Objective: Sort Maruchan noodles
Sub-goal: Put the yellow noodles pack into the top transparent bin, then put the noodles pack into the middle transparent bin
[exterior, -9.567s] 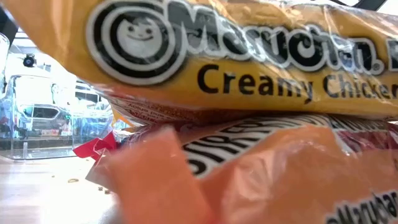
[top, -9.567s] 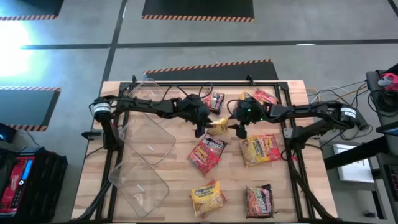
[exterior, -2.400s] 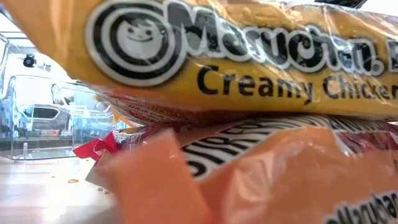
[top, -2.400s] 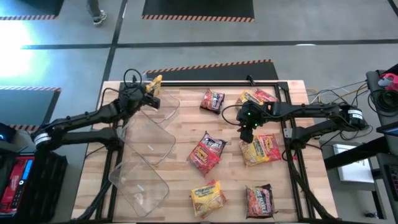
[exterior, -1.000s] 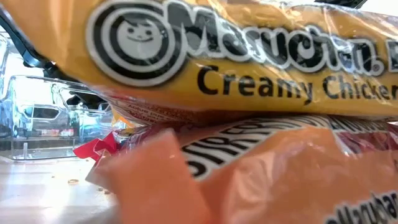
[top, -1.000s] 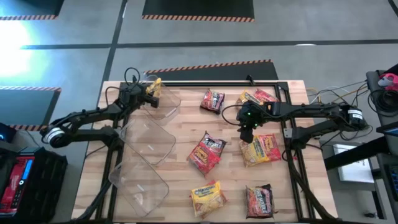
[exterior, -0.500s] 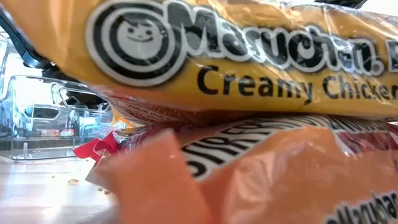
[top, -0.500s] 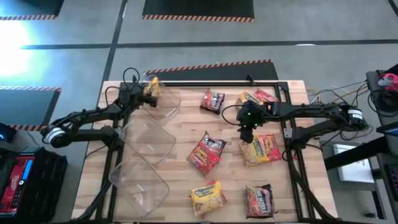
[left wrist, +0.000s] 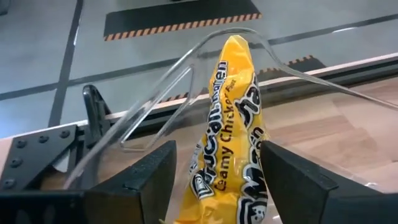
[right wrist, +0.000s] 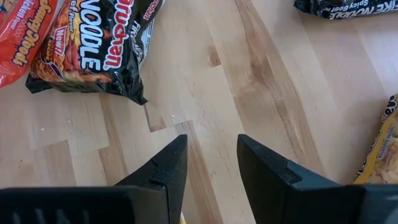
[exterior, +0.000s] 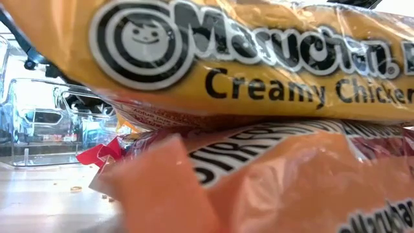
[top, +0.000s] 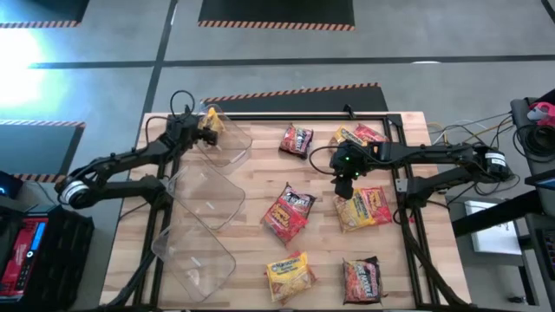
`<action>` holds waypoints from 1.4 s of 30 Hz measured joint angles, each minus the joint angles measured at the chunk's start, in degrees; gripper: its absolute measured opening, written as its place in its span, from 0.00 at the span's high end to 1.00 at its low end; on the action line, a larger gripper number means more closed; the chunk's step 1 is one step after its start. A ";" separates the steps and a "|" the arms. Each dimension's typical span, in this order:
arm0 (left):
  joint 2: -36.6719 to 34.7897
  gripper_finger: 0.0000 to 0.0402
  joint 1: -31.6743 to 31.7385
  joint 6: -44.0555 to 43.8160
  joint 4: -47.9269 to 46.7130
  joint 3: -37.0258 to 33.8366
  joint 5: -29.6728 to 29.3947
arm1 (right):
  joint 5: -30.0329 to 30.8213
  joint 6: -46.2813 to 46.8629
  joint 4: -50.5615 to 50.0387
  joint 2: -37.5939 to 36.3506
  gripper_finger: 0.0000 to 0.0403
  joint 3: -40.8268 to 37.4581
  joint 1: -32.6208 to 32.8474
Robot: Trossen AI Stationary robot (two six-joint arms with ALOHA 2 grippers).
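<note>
Both arms out over the table, and we're watching two sets of parted fingers.

Our left arm reaches from the left edge of the high view up toward the upper left, its left gripper (top: 201,130) at the far end; in its wrist view the left gripper (left wrist: 214,180) shows its fingers (left wrist: 151,174) spread wide. Our right arm stretches in from the right edge, the right gripper (top: 344,178) right of centre, pointing down, fingers (right wrist: 166,171) apart in the wrist view (right wrist: 211,168).

A smooth grey concrete floor (top: 260,52) with orange-and-black striped hazard tape (top: 290,91) edging dark rectangular mats (top: 276,10) surrounds the pale wooden plank table (top: 247,251), while bright glare (top: 35,39), perhaps window light, spreads across the floor.
</note>
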 joint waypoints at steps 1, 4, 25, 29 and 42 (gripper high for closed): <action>-0.05 0.46 0.00 -0.01 -0.87 0.53 -0.10 | -0.01 0.00 0.00 0.00 0.68 0.00 -0.01; -0.15 0.46 0.00 0.06 -2.78 2.07 -0.57 | 0.00 0.00 0.00 0.00 0.67 0.00 -0.02; -1.82 0.46 -27.44 -3.54 -7.80 11.64 3.31 | 0.00 0.00 0.01 0.00 0.67 0.00 -0.01; 1.02 0.46 -36.34 -4.93 -4.13 11.56 2.98 | 0.00 0.00 0.00 0.00 0.67 0.00 0.00; 15.42 0.46 -41.77 1.62 -2.18 20.92 22.84 | 0.00 -0.02 0.00 0.00 0.68 0.00 0.00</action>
